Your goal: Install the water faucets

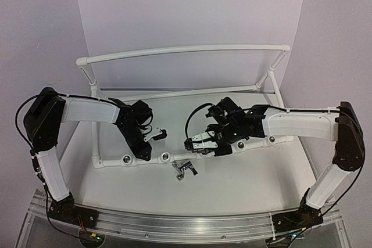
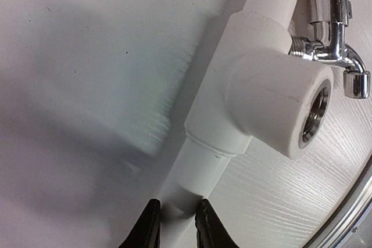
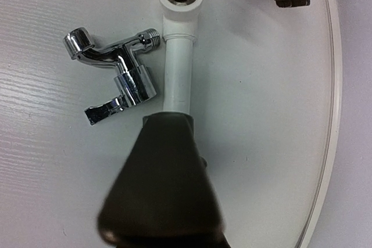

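- Chrome metal faucet [image 3: 116,68] lies beside white plastic pipe frame [image 3: 177,68], with open white tabletop [image 3: 52,178] toward the near edge.
- Left gripper [image 2: 176,220] straddles frame, right gripper [image 3: 167,129] above; grips cannot be told.

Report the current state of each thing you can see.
White plastic pipe frame: threaded socket beside the tap empty.
Shiny chrome metal tap: loose on the table, not installed.
Left hand: straddling the front pipe, grip unclear.
Right hand: above the pipe, open or shut unclear.
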Controlling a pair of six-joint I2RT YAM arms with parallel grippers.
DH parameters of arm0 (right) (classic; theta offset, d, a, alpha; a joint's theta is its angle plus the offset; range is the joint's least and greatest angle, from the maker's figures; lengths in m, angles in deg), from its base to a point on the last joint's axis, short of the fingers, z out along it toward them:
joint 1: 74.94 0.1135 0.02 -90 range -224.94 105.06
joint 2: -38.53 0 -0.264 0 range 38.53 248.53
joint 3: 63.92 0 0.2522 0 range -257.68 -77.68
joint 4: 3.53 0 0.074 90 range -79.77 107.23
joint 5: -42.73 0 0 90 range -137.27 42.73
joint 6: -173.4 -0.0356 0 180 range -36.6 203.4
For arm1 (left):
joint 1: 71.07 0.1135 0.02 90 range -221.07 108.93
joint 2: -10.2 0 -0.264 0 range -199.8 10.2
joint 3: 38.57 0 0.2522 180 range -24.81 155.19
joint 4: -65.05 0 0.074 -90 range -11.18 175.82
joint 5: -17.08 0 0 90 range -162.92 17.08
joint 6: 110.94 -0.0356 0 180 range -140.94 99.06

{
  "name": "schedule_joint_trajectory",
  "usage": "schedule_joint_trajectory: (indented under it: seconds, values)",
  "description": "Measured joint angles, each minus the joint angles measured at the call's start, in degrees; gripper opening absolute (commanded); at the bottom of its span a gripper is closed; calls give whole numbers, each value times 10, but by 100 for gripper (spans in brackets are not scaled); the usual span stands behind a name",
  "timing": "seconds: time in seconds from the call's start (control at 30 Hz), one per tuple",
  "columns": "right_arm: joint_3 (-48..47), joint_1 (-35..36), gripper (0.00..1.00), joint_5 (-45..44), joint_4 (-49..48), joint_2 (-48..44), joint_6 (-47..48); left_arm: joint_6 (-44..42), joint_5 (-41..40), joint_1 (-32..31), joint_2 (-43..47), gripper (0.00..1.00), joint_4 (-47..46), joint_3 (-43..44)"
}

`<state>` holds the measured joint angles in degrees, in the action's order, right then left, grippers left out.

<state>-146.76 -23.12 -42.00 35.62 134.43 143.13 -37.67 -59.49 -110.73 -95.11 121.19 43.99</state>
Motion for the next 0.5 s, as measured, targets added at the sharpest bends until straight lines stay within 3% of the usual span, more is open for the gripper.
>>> schedule_joint_trajectory:
  seconds: [0.17, 0.3, 0.4, 0.5]
  values:
    - [2, 0, 0, -6, -5, 0, 2, 7, 7, -1, -2, 9, 0, 9]
    - [8, 0, 0, -9, -13, 0, 3, 14, 10, -2, -6, 8, 1, 16]
    - [11, 1, 0, -11, -19, 0, 3, 19, 14, -2, -12, 19, 2, 22]
    - [14, 3, 0, -11, -21, 0, 3, 24, 18, -3, -18, 39, 2, 25]
